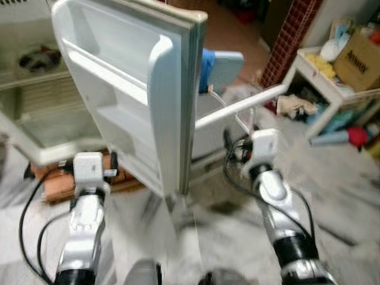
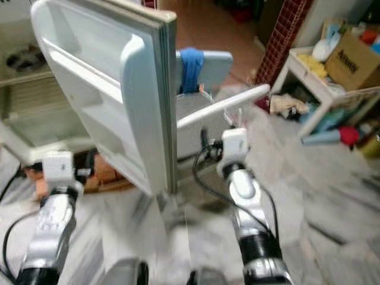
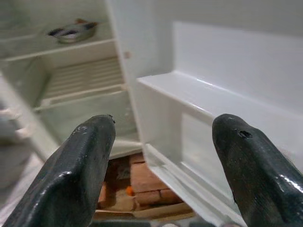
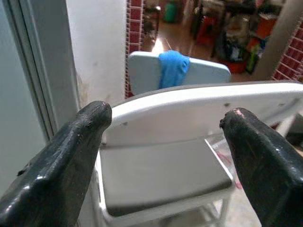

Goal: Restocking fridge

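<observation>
The white fridge door (image 1: pixel 136 89) stands swung wide open toward me, its inner shelves (image 3: pixel 199 92) bare. Behind it to the left is the fridge interior (image 1: pixel 35 113), with a metal bowl (image 3: pixel 71 32) on an upper shelf. My left gripper (image 3: pixel 163 125) is open and holds nothing; it is low down, facing the gap between the door and the cabinet. My right gripper (image 4: pixel 165 116) is open too, holds nothing, and is on the far side of the door, facing a white plastic chair (image 4: pixel 180 165).
Bricks (image 1: pixel 56 184) lie under the fridge. A blue cloth (image 1: pixel 206 66) hangs over a pale seat back behind the chair. At the right stand a brick pillar (image 1: pixel 291 35) and a white rack (image 1: pixel 314 71) with a cardboard box (image 1: pixel 359 56) and clutter. The floor is marble.
</observation>
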Robot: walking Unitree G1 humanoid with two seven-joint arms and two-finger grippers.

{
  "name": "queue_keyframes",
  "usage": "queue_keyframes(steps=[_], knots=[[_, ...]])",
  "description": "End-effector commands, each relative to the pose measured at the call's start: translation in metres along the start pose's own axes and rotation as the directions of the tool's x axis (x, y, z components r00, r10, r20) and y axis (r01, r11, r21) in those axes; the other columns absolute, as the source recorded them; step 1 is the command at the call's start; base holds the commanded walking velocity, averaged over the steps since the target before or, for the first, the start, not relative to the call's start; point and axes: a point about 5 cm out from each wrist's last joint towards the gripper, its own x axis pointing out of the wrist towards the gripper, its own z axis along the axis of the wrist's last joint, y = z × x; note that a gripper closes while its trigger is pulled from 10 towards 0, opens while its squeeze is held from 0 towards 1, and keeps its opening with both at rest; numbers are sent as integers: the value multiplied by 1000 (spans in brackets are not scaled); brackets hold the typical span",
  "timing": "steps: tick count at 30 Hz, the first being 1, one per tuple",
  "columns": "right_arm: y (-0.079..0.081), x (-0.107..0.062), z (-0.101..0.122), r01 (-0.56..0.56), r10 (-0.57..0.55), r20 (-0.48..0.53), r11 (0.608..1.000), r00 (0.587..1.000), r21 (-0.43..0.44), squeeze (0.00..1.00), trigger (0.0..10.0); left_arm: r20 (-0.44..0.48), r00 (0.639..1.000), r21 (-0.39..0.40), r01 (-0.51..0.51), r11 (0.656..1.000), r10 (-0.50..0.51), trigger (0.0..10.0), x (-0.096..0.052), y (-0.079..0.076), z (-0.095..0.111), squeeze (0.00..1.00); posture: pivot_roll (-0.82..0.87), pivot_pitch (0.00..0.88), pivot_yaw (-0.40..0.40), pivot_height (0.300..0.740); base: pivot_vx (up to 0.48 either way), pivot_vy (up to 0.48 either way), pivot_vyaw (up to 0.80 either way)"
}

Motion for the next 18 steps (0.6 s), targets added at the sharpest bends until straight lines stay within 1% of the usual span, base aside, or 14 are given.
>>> queue_keyframes(steps=[1, 3, 5, 6, 9, 12, 14, 18], knots=[[-9, 2, 4, 29, -29, 20, 999, 999, -37, 0, 10000, -42, 999, -48, 1, 999, -3, 10000, -5, 0, -7, 0, 105, 83, -18, 740, 0, 0, 606], [-10, 5, 6, 33, -32, 25, 999, 999, -33, 0, 10000, -77, 997, -119, 3, 993, -12, 10000, -7, -1, -11, 0, 109, 85, -20, 740, 0, 0, 600], [-13, 9, 8, 38, -38, 29, 999, 999, -26, 0, 10000, -86, 996, -162, 12, 987, -27, 10000, -8, -1, -12, 0, 115, 87, -23, 740, 0, 0, 597], [-13, 10, 8, 40, -39, 30, 999, 999, -25, 0, 10000, -87, 996, -169, 16, 985, -31, 10000, -9, -1, -12, 0, 115, 87, -23, 740, 0, 0, 594], [-14, 17, 12, 41, -41, 36, 999, 999, -18, 0, 10000, -88, 995, -166, 25, 986, -40, 10000, -10, 2, -12, 0, 121, 89, -27, 740, 0, 0, 600], [-15, 24, 18, 40, -39, 58, 999, 998, -13, 0, 10000, -95, 992, -155, 62, 986, -78, 10000, -15, 2, -14, 0, 124, 92, -28, 740, 0, 0, 598], [-18, 31, 23, 47, -46, 67, 999, 997, -10, 0, 10000, -106, 986, -139, 114, 984, -129, 10000, -19, 0, -15, 0, 130, 95, -30, 740, 0, 0, 578], [-20, 40, 30, 64, -63, 81, 998, 995, -16, 0, 10000, -134, 974, -134, 166, 977, -184, 10000, -24, -3, -18, 0, 140, 98, -33, 740, 0, 0, 500]])
